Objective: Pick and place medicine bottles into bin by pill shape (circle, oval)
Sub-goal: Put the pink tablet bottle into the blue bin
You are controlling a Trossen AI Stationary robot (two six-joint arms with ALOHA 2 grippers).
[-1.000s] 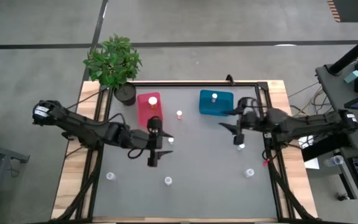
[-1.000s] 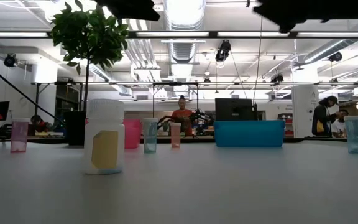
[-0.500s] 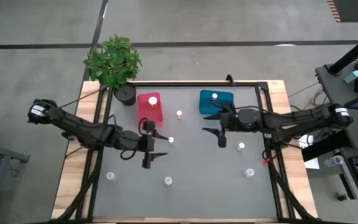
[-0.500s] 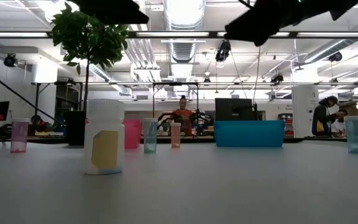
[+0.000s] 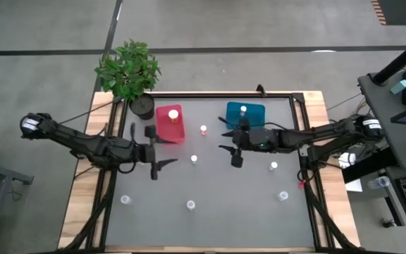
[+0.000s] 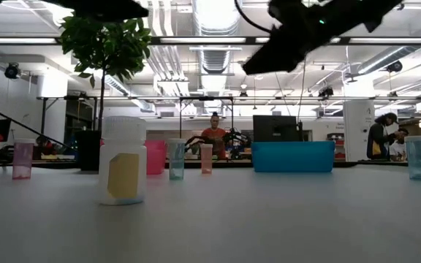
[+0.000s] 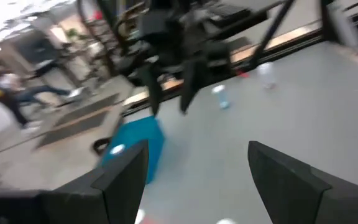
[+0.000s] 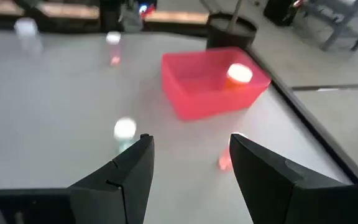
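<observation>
From above, your left gripper point(image 5: 152, 149) hung spread and empty beside the pink bin point(image 5: 169, 124), your right gripper point(image 5: 232, 146) likewise gaped near the teal bin point(image 5: 244, 115). At table level, the nearest bottle point(image 6: 123, 161) stood upright, cap up. Through your right wrist camera, a white-capped bottle point(image 8: 125, 132) stood upright before the pink bin point(image 8: 213, 81).

Pretty open workshop space: exposed ducts point(image 6: 218, 55) and strip lights point(image 6: 212, 13) are seen overhead, grey concrete floor point(image 5: 259, 25) around, desks with monitors point(image 6: 272, 128) and seated people point(image 6: 214, 130) far back.
</observation>
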